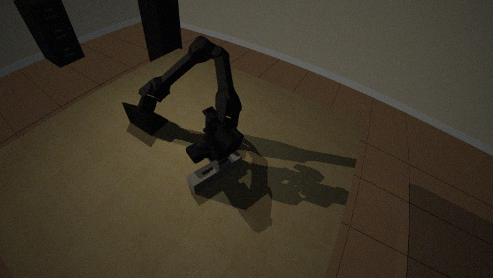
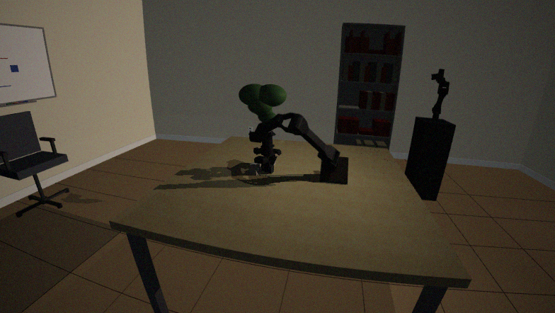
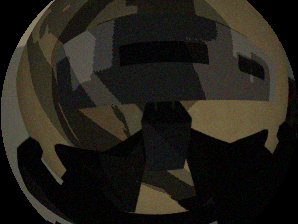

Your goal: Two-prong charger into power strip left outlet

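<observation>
The power strip is a grey block with dark recesses in its top. It lies on the table, partly hidden by the arm in the top view. My gripper points down, low at the strip. It is shut on the charger, a dark block between the fingers in the wrist view. The charger's two prongs show faintly at its upper end, close to the strip's near long edge in that view. Whether they touch the strip, and their height above it, cannot be told. The charger is hidden in the top and exterior views.
The arm's dark base stands on the table. Dark shadows of the arm fall across the strip and the tabletop. Dark cabinets, a chair and a bookshelf stand beyond the table.
</observation>
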Available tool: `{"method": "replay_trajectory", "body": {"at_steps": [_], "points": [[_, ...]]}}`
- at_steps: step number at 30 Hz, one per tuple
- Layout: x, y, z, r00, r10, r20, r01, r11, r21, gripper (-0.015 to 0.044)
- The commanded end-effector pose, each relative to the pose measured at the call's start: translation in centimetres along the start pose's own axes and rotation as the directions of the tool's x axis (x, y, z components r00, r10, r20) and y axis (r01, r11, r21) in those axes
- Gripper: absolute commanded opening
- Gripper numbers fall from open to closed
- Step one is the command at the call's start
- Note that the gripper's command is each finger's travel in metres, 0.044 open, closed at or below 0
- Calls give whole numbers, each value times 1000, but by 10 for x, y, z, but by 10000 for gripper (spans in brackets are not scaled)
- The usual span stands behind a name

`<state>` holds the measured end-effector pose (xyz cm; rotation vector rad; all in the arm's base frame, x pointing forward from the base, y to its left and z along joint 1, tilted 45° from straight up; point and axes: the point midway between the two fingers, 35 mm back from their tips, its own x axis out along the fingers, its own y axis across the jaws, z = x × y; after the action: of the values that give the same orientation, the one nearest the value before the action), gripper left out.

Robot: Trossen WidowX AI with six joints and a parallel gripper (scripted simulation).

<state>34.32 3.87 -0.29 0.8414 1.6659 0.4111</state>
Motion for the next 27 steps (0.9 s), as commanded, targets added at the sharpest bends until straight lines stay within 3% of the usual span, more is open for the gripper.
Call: {"method": "replay_trajectory", "body": {"at_steps": [1, 27], "points": [[0, 0, 2, 1000, 6, -1, -6, 1000, 6, 0], [-1, 0, 11, 1000, 6, -1, -6, 1000, 5, 0]]}}
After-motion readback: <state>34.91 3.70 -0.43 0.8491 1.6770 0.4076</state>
